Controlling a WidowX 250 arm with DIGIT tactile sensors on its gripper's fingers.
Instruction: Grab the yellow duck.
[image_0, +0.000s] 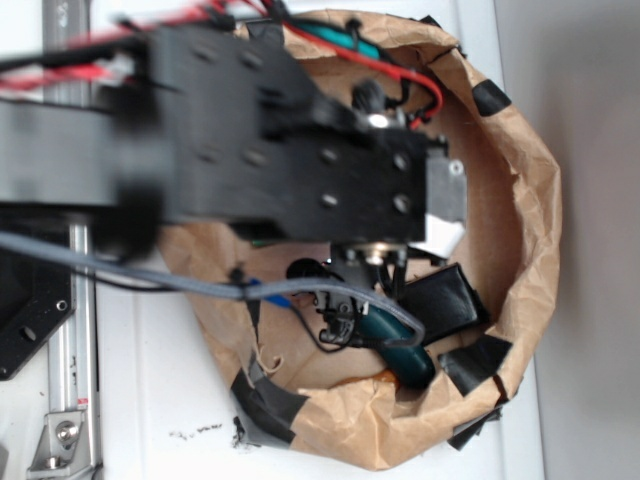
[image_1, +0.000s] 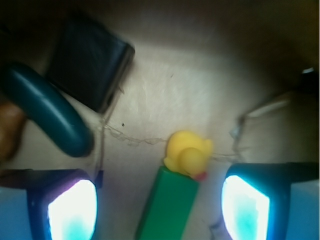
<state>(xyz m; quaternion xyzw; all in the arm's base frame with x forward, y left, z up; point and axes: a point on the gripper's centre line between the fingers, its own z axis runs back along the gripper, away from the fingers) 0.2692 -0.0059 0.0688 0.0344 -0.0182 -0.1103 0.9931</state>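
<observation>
Wrist view, contents of the paper container:

- Yellow duck: small, glossy, lying on the pale floor between the two fingers, nearer the right one; its beak end touches the top of the green block. Not gripped; clear floor shows on either side of it.
- Green block: long, rectangular, running from the duck down to the near edge of the picture, slightly tilted.
- Gripper: jaws spread wide, one finger at lower left and the other at lower right, pads brightly lit; nothing held between them.
- Dark teal curved object: rounded, banana-shaped, far left, its lower end just above the left finger.
- Black square object: far left, upper area, beside the teal item.
- Loose thread: thin, trailing across the floor at the duck's level.

Exterior view:

- Brown paper bowl: crumpled rim patched with black tape, resting on a white table.
- Robot arm: black, blurred, reaching over the bowl and hiding most of its interior; duck not visible here.
- Teal object and black square: seen below the arm inside the bowl.
</observation>
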